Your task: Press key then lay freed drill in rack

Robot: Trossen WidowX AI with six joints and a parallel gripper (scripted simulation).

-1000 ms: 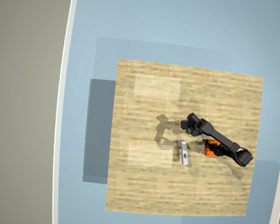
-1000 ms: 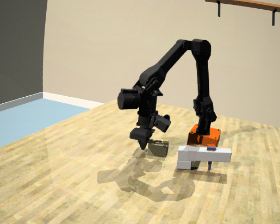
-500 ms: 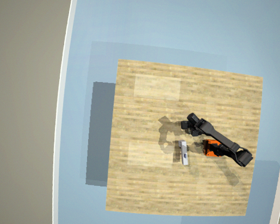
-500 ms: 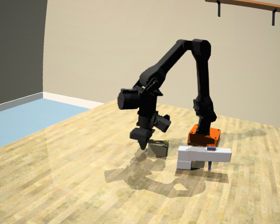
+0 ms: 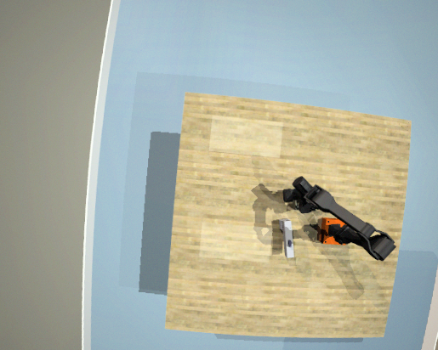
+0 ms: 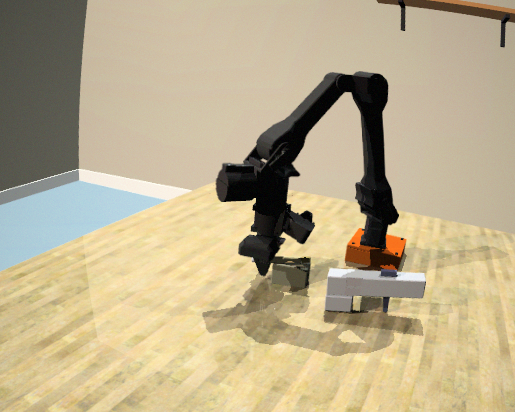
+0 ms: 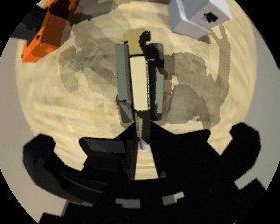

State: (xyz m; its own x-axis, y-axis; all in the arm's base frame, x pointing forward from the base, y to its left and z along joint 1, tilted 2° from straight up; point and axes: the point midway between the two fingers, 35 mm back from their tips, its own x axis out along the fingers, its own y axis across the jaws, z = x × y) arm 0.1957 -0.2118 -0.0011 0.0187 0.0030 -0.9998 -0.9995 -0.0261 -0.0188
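Observation:
The grey-green rack (image 6: 289, 278) (image 7: 122, 75) stands below and beside the fingertips. The pale yellow drill (image 7: 139, 82) lies lengthwise between its two side walls in the wrist view. My gripper (image 6: 264, 273) (image 7: 141, 121) is shut on the near end of the drill, just outside the rack. How deep the drill sits is hidden. The white housing (image 5: 287, 251) (image 6: 408, 285) (image 7: 187, 22) stands apart from them, its end hole dark and empty in the wrist view. The dark key (image 5: 289, 243) (image 6: 388, 273) is in the housing, its head slightly above the top and its lower end sticking out underneath.
The orange arm base (image 5: 327, 238) (image 6: 365, 255) (image 7: 38, 47) stands behind the housing in the exterior view. The wooden table top (image 5: 224, 297) (image 6: 158, 360) carries everything. Two pale rectangles show on it in the top view. A wall shelf (image 6: 463, 7) is high at the back.

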